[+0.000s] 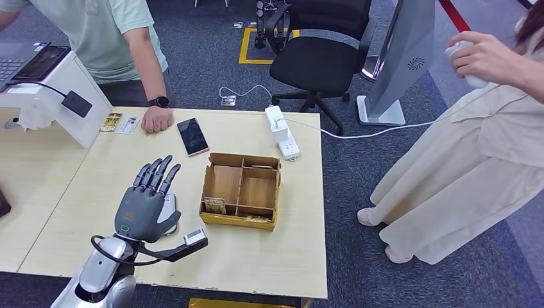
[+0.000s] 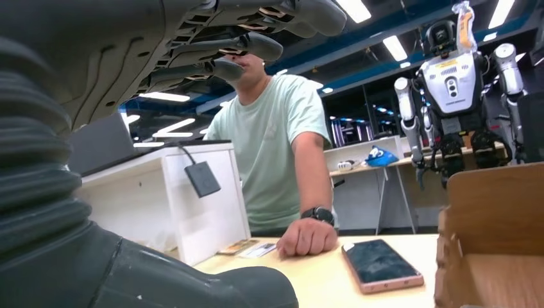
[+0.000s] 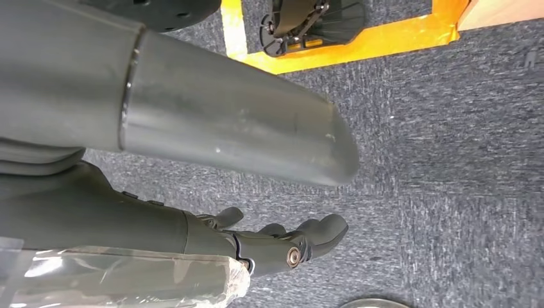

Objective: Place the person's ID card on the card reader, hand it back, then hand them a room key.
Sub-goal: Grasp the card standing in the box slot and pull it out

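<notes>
Pale cards [image 1: 120,122] lie at the far edge of the wooden table [image 1: 77,199], just left of the person's resting hand [image 1: 156,119], and I'd guess one is the ID card; nothing looks lifted yet, so by my reckoning the reading, the hand-back and the room key all remain. Nearer me the left hand [image 1: 144,202] hovers over a small white device [image 1: 169,206], perhaps the reader, fingers spread and empty, beside the cardboard box [image 1: 242,190]. Hanging over carpet, the right hand [image 3: 276,247] is open, holding nothing.
</notes>
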You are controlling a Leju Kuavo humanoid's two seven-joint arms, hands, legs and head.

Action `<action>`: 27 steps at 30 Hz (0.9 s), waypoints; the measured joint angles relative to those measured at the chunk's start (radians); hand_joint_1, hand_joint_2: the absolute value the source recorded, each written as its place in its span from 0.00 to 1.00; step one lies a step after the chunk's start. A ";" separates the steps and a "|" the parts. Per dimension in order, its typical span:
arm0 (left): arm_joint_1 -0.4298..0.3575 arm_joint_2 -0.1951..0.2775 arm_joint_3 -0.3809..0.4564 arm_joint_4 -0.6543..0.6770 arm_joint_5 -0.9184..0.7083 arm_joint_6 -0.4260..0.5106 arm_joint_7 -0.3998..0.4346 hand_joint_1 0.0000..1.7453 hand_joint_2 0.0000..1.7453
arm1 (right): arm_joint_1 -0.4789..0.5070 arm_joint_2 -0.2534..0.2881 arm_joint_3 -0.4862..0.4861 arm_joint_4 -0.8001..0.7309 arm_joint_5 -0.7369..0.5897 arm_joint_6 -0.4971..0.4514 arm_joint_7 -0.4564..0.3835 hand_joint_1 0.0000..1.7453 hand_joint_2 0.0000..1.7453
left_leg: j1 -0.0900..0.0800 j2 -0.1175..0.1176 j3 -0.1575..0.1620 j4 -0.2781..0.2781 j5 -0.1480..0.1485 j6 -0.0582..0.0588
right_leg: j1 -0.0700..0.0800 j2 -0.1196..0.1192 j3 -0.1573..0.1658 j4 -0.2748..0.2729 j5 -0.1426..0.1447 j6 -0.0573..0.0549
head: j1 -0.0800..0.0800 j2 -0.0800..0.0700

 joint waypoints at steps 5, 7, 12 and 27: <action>-0.051 -0.011 -0.017 0.055 0.001 -0.003 0.000 0.00 1.00 | -0.009 0.000 0.009 0.000 0.004 -0.001 0.008 0.00 0.00 | 0.000 0.000 0.000 0.000 0.000 0.000 | 0.000 0.000 0.000 0.000 0.000 0.000 | 0.000 0.000; -0.069 -0.015 -0.024 0.078 0.003 -0.005 0.000 0.00 1.00 | -0.011 0.000 0.011 0.000 0.004 -0.001 0.009 0.00 0.00 | 0.000 0.000 0.000 0.000 0.000 0.000 | 0.000 0.000 0.000 0.000 0.000 0.000 | 0.000 0.000; -0.095 -0.021 -0.039 0.116 0.018 -0.006 0.000 0.00 1.00 | -0.013 0.000 0.017 0.000 0.001 -0.002 0.009 0.00 0.00 | 0.000 0.000 0.000 0.000 0.000 0.000 | 0.000 0.000 0.000 0.000 0.000 0.000 | 0.000 0.000; -0.092 -0.015 -0.046 0.127 0.089 -0.011 -0.002 0.00 1.00 | -0.010 0.000 0.023 0.000 -0.018 -0.006 0.003 0.00 0.00 | 0.000 0.000 0.000 0.000 0.000 0.000 | 0.000 0.000 0.000 0.000 0.000 0.000 | 0.000 0.000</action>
